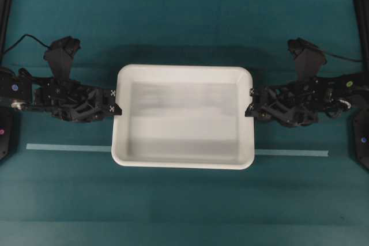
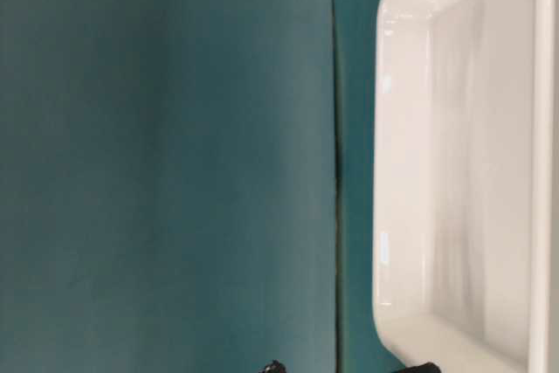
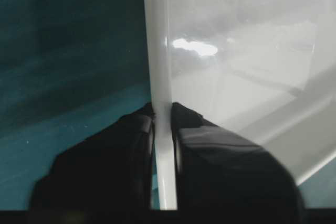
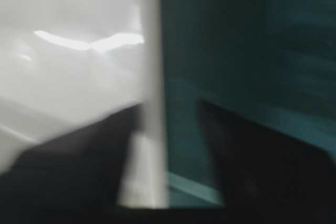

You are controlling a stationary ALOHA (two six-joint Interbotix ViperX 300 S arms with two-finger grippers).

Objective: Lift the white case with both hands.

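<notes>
Left gripper [image 3: 163, 145] straddles the left wall of the white case [image 1: 184, 116], one finger inside, one outside, both close against the rim. Over on the far side, the right gripper [image 4: 165, 145] stands apart around the right wall, with a clear gap outside. White case sits mid-table [image 1: 184, 211], across a pale tape line [image 1: 66, 147].
</notes>
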